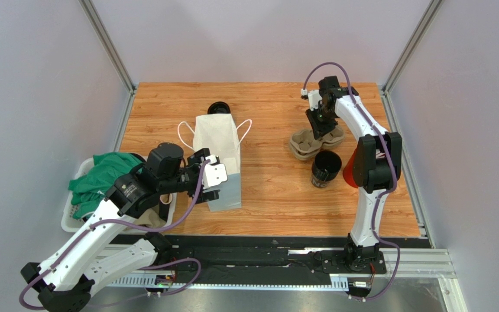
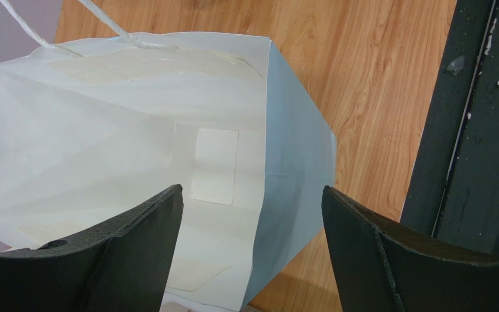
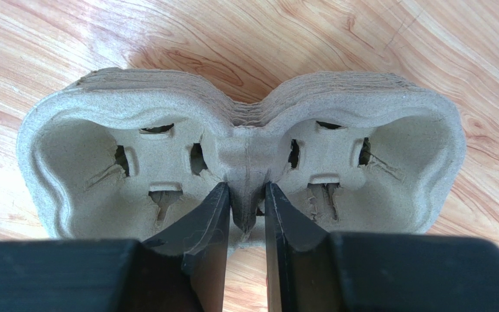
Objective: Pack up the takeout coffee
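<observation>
Two wells of the cardboard cup tray (image 3: 135,97) are facing the right wrist camera, both empty. The layered rim is suggesting several trays nested in one stack. The right gripper (image 3: 247,208) is straddling the central rib between the wells, fingers pressing it from both sides, so it is clamped on the tray as far as that view shows. The tray is sitting toward the far right corner of the table (image 1: 271,208). The takeout coffee (image 1: 325,168) is sitting loose on the wood just beside the tray's near side, not in a well. A red cup (image 1: 348,174) is sitting just beside it, mostly hidden behind the right arm.

The left gripper (image 2: 252,192) is hanging with jaws wide apart, holding nothing, over the near end of the white paper bag (image 2: 102,130). The bag is sitting left of centre, handles toward the far edge. Its mouth is gaping.

Judgement: the step in hand is securing the tray; the coffee is not yet seated and the bag not yet loaded. The next move is likely calling for lifting or shifting one tray. The risk is nested trays coming up together.

Room: bare wood is lying between bag and tray and along the near edge. The tray's near side is crowded by both cups, with the right edge close. A small black round thing (image 1: 218,107) is sitting at the far edge behind the bag. A basket (image 1: 70,224) with green cloth (image 1: 99,172) is sitting at the left edge.
</observation>
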Available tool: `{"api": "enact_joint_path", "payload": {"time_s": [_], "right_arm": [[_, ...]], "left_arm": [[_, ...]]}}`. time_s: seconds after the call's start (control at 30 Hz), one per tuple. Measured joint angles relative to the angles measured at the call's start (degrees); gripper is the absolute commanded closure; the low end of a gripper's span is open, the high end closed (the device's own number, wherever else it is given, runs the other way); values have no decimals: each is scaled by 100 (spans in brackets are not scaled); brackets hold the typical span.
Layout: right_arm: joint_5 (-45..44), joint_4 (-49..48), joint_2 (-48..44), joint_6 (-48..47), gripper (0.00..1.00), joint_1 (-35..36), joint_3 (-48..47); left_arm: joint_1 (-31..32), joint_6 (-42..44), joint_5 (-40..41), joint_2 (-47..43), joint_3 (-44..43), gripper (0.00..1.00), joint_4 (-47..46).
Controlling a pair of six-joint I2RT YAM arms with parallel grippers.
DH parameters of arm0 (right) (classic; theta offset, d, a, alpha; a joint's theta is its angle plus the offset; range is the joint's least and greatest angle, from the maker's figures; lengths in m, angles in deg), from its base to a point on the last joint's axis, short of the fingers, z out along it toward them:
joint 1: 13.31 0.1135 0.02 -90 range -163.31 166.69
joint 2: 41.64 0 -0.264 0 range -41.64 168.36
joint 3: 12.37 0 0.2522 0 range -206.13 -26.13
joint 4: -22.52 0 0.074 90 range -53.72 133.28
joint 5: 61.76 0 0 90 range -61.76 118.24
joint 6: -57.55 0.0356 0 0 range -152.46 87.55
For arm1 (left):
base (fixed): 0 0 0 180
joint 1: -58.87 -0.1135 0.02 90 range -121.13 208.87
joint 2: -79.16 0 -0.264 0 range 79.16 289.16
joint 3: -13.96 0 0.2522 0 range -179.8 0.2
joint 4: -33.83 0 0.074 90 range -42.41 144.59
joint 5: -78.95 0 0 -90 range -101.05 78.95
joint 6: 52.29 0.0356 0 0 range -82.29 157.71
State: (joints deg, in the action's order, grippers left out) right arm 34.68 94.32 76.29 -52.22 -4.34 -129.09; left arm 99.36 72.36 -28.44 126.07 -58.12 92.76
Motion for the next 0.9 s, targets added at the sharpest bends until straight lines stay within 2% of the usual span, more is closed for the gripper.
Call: {"api": "enact_joint_path", "payload": {"time_s": [0.7, 0.9], "right_arm": [[219, 2, -577, 33, 75, 28, -50], [103, -111, -892, 175, 74, 407, 170]], "left_arm": [[0, -9, 87, -35, 144, 13, -138], [0, -9, 125, -17, 144, 13, -175]]}}
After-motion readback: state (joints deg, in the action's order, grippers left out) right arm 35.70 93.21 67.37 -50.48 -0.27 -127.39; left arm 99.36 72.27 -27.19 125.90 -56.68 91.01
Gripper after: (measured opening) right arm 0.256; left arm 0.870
